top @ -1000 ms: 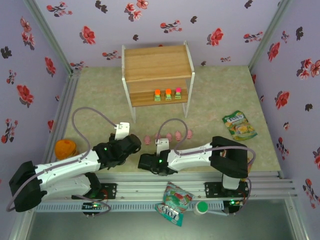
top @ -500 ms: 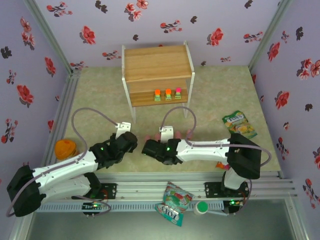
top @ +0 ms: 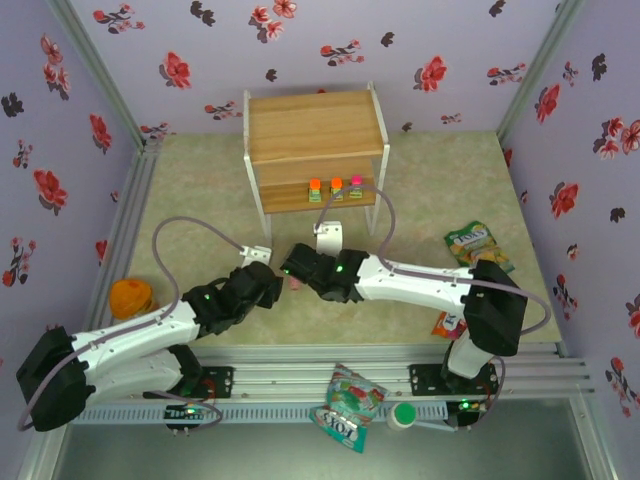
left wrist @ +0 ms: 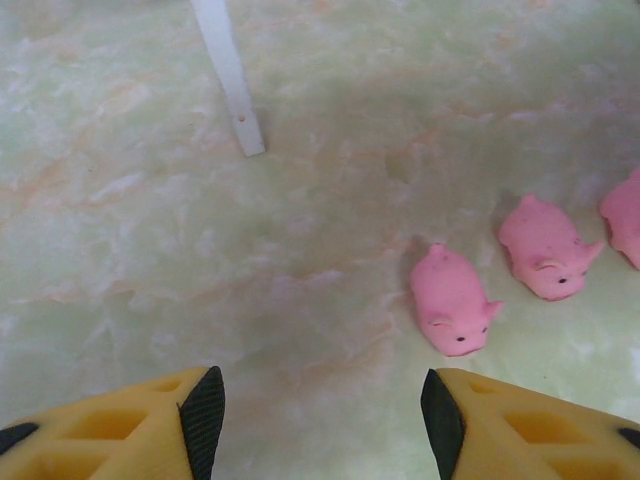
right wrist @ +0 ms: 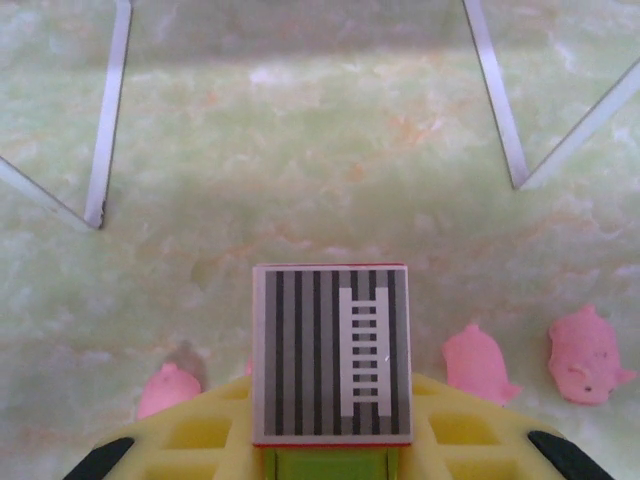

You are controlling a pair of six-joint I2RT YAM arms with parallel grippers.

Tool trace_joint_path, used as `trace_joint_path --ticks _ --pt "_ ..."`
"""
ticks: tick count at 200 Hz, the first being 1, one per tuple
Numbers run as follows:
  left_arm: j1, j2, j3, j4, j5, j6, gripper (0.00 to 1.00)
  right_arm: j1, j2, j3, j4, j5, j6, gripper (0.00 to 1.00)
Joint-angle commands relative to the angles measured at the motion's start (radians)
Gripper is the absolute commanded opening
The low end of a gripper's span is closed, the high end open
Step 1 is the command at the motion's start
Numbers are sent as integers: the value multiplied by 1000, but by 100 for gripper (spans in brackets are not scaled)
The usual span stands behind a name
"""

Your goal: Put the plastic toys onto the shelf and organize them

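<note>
Three blocky toys (top: 336,187) line the lower board of the shelf (top: 315,125) as my right pincer (right wrist: 328,452), arm stretched across the table (right wrist: 300,150), clamps a fourth, grey-striped block (right wrist: 330,350); it should land level beside them, I judge. My left pincer (left wrist: 320,415) hovers half-spread and empty, just short of the pink pigs (left wrist: 452,300).

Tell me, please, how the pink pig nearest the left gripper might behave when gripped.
The pig looks tiny and rounded, so it is probably light and apt to roll or slip when pinched. Its matte surface suggests fair grip.
</note>
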Motion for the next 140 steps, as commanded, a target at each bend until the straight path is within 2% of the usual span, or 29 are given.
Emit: trace_joint_path --ticks 1,140 --pt "11 0 -9 34 35 28 60 -20 -1 58 -3 31 -69 24" --pt "62 -1 -20 29 87 13 60 -98 154 306 85 16 -239 24"
